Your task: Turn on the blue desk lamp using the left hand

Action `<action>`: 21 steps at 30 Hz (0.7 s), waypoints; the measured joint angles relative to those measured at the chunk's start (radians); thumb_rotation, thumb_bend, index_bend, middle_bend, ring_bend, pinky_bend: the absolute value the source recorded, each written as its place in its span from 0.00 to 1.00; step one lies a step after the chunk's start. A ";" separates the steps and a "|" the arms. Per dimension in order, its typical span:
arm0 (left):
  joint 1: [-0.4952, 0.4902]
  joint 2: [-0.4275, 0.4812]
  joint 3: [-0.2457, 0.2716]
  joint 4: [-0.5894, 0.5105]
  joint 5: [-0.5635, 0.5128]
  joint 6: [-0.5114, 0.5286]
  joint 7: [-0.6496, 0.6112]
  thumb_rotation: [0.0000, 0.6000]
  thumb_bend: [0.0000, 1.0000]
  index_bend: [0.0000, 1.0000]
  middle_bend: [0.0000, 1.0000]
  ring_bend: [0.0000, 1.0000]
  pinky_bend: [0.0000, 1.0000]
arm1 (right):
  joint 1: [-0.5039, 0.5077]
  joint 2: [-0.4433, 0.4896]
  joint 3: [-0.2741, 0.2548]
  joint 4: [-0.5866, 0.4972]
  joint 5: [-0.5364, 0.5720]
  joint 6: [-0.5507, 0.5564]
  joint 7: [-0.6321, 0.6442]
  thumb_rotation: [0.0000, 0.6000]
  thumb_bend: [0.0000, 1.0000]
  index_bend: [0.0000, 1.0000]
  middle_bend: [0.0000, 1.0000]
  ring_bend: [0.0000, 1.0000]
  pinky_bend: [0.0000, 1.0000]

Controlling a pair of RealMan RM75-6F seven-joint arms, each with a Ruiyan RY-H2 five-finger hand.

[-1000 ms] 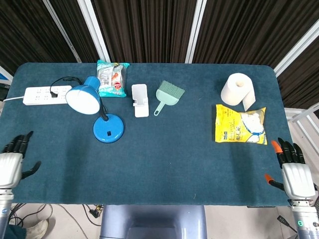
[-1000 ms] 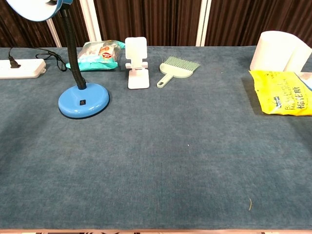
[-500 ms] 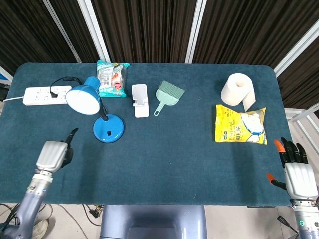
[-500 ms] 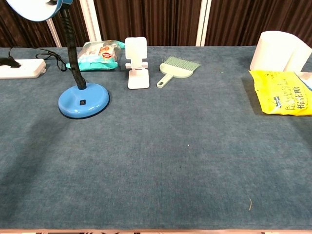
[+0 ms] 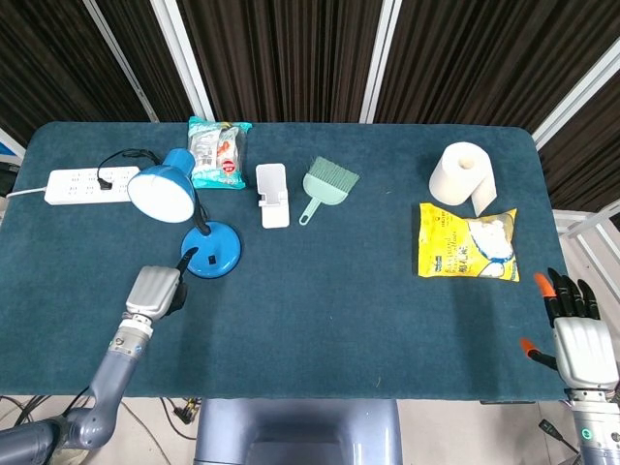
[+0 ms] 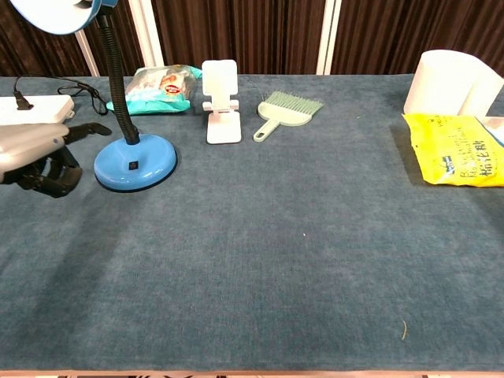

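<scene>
The blue desk lamp stands at the table's left on a round base, with a small black switch on the base's top. Its black gooseneck rises to the blue shade. My left hand hovers just left of the base and holds nothing. One finger points at the base while the others are curled in. The fingertip is beside the base's rim, short of the switch. My right hand rests open at the table's near right edge.
A white power strip with the lamp's plug lies at the far left. Behind the lamp are a snack packet, a white phone stand and a green brush. A paper roll and a yellow bag lie at the right.
My left hand has moved forward and to the right from the table's near left edge to beside the lamp base, curling its fingers with one pointing. The right hand has stayed put.
</scene>
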 measured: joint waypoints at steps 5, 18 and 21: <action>-0.017 -0.019 0.006 0.013 -0.027 -0.025 0.006 1.00 0.62 0.05 0.75 0.65 0.74 | -0.001 -0.004 0.005 0.003 0.008 0.004 0.000 1.00 0.25 0.06 0.02 0.04 0.04; -0.058 -0.077 0.028 0.087 -0.078 -0.055 0.004 1.00 0.62 0.05 0.75 0.65 0.74 | -0.002 -0.008 0.012 0.003 0.016 0.007 -0.006 1.00 0.25 0.06 0.02 0.04 0.04; -0.064 -0.079 0.035 0.090 -0.078 -0.062 -0.003 1.00 0.62 0.05 0.75 0.65 0.74 | 0.000 -0.013 0.013 0.001 0.019 0.002 -0.010 1.00 0.25 0.06 0.02 0.04 0.04</action>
